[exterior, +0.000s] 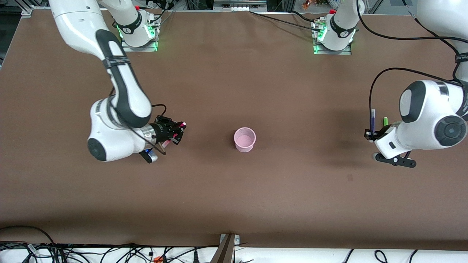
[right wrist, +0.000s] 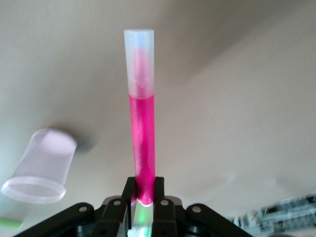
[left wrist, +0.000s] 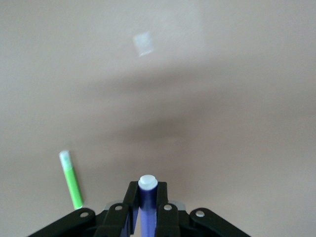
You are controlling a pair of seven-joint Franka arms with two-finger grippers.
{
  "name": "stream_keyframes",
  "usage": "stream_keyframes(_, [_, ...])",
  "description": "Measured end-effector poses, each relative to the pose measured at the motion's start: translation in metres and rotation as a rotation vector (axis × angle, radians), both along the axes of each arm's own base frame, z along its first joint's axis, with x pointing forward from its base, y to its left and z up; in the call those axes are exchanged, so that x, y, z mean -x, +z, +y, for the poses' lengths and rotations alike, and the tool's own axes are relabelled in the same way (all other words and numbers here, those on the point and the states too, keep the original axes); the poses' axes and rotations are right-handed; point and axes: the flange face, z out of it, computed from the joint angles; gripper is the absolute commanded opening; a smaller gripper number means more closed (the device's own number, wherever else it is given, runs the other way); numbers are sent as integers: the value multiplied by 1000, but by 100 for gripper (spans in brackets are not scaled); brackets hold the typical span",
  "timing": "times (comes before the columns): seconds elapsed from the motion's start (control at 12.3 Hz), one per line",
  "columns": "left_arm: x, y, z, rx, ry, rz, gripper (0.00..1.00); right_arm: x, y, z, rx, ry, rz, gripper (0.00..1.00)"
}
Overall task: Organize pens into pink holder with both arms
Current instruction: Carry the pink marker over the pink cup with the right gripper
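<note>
The pink holder [exterior: 244, 139] stands upright in the middle of the table and also shows in the right wrist view [right wrist: 39, 165]. My right gripper [exterior: 177, 132] [right wrist: 143, 185] is shut on the magenta pen [exterior: 181, 126] [right wrist: 140, 123], held by one end, over the table between the holder and the right arm's end. My left gripper [exterior: 370, 133] [left wrist: 147, 190] is shut on the dark purple pen [exterior: 372, 118] [left wrist: 147, 195], over the table toward the left arm's end. The bright green pen [exterior: 385, 121] [left wrist: 72, 180] lies on the table beside the left gripper. The yellow pen is out of view.
The brown table [exterior: 234, 204] is bare around the holder. The arm bases [exterior: 139, 33] [exterior: 334, 36] stand at the edge farthest from the front camera. Cables [exterior: 109, 252] lie along the nearest edge.
</note>
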Motion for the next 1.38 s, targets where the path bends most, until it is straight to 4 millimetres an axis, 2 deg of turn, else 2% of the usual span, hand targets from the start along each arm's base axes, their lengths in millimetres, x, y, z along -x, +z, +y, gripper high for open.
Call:
stream_keyframes(0.16, [-5,12,12,136,-31,-25,0,1,9,2,-100,-34,56,5])
stream_keyframes(0.32, [-5,12,35,260,-163,-56,0,2,17,9,-207,-71,105,6])
stream_keyframes(0.41, [-5,11,40,306,-229,-74,0,1,22,12,-260,-94,124,6])
stream_keyframes(0.57, [-9,17,42,394,-301,-123,0,-3,31,12,-355,-142,152,6])
stream_keyframes(0.81, [-14,24,31,575,-402,-223,0,-8,38,22,-500,-214,195,6])
stream_keyframes(0.97, [-16,19,21,684,-485,-278,0,-6,29,53,-588,-269,230,6])
stream_keyframes(1.14, [-17,10,11,810,-568,-330,0,4,9,107,-623,-338,236,6])
stream_keyframes(1.38, [-16,-7,7,986,-615,-389,0,33,-31,184,-638,-444,250,6])
